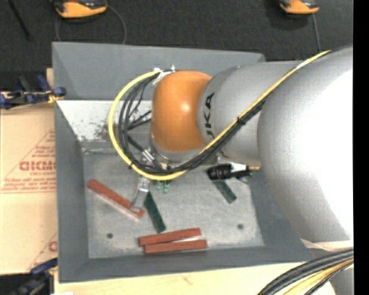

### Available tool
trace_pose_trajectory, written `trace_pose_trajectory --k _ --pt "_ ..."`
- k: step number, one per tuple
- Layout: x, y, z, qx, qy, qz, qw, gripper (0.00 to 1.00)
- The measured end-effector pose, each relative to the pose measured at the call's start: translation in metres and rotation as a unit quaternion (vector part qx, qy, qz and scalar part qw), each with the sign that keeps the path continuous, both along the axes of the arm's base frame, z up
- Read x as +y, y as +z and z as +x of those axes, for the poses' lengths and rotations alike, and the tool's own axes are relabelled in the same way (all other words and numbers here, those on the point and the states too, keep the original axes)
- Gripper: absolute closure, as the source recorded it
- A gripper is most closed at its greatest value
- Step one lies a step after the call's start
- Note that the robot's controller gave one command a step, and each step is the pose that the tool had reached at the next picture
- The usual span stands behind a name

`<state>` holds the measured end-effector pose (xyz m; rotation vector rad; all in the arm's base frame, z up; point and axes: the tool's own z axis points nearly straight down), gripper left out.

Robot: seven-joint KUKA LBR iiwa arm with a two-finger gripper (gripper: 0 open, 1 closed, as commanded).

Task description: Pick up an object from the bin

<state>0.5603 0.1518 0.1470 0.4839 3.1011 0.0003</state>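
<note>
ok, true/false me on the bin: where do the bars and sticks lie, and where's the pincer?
1. Two reddish-brown bars lie side by side near the bottom of the bin floor. True.
2. A third reddish-brown bar lies diagonally at the left of the floor. True.
3. Both green sticks are stacked on the paired bars. False: one dark green stick lies mid-floor above the pair, and a second dark green stick lies apart at the right.
4. The pincer is over the stick at the right. False: the pincer is by the diagonal bar's lower end.
</note>
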Motion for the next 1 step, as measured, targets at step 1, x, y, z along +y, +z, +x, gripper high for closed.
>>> trace_pose_trajectory --k 1 --pt "0.019 -0.0809 -0.0034 0.0028 0.046 -0.001 0.9989 0.0"
